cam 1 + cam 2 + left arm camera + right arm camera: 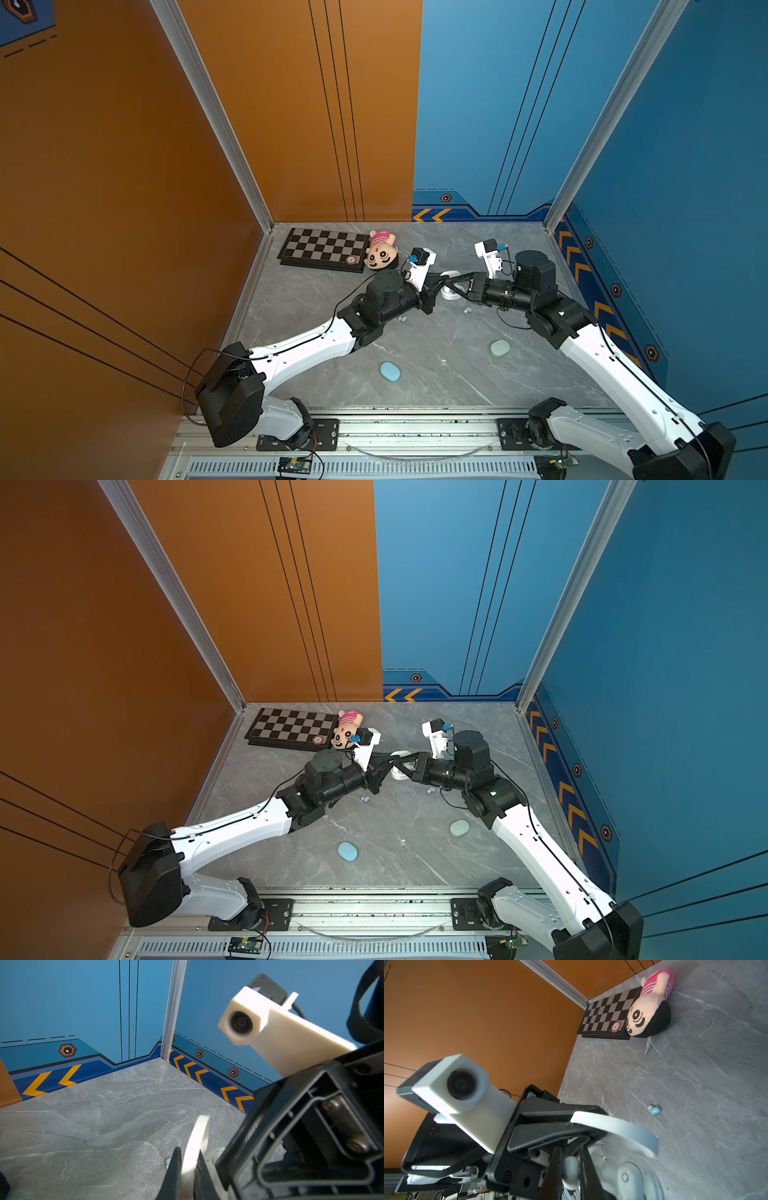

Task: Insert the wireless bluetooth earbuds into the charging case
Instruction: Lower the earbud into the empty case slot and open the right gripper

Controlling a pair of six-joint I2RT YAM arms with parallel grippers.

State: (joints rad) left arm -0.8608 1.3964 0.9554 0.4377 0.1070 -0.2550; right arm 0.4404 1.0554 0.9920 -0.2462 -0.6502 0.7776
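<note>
A white charging case (pixel 449 295) (pixel 400 776) is held open above mid-table in both top views. My left gripper (pixel 189 1152) (pixel 439 286) is shut on its raised lid (pixel 200 1132) (pixel 623 1128). My right gripper (pixel 570 1150) (pixel 448 287) is shut on a white earbud (pixel 571 1169), held just above the case's open base (pixel 629 1178). Loose pale blue earbuds (pixel 402 319) (pixel 468 309) (pixel 365 799) (pixel 430 790) lie on the table in front of the case. One such earbud (pixel 654 1109) shows in the right wrist view, and another earbud (pixel 168 1161) peeks out beside my left finger.
A closed pale blue case (pixel 390 371) (pixel 347 851) and a closed mint case (pixel 500 348) (pixel 459 828) lie nearer the front. At the back left are a chessboard (pixel 322 249) and a plush doll (pixel 381 251) (pixel 648 1016). Walls close three sides.
</note>
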